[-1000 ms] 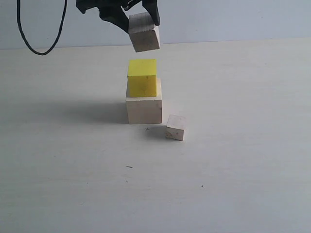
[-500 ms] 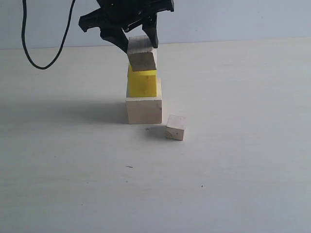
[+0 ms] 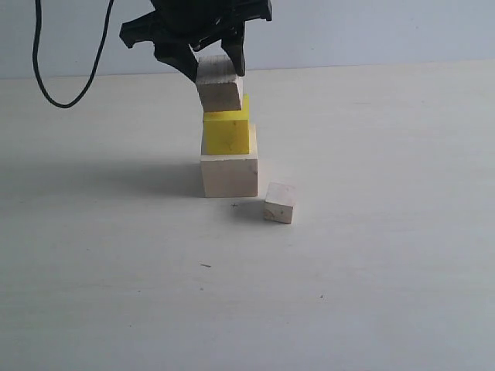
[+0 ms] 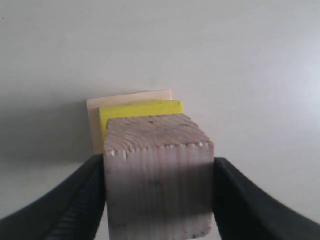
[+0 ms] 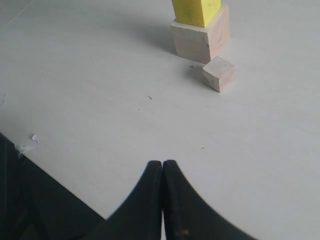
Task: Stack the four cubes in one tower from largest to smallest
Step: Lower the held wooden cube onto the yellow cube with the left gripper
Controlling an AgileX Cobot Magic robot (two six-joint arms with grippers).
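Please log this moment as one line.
left gripper: shut on medium wooden cube, over yellow cube | right gripper: shut, empty | small wooden cube: on table

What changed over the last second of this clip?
The left gripper lowered the medium wooden cube, still clamped in its jaws, from above the stack to on or just above the yellow cube, slightly left of centre. The yellow cube, the large cube beneath and the small cube beside them stayed put.
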